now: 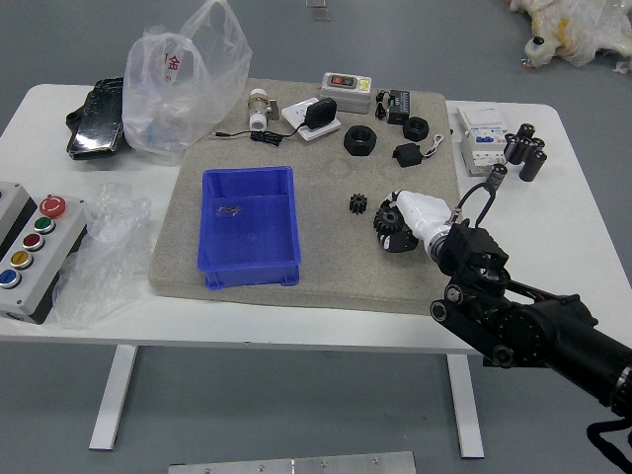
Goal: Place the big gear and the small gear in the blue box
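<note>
While the right hand (400, 219) is right at the big gear (387, 219) over the mat (326, 257), its grip cannot be determined. Small gear (357, 202) lies on the mat, between blue box (249, 232) and big gear.

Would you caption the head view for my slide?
Robot's right hand at big gear; small gear lies between them and blue box.

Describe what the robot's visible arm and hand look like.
The right arm is glossy black with rounded housings and circular caps at its joints. Black cables loop outside it, near the wrist and by the picture's right edge. The right hand is mostly white with some black parts. The left arm is out of view.
</note>
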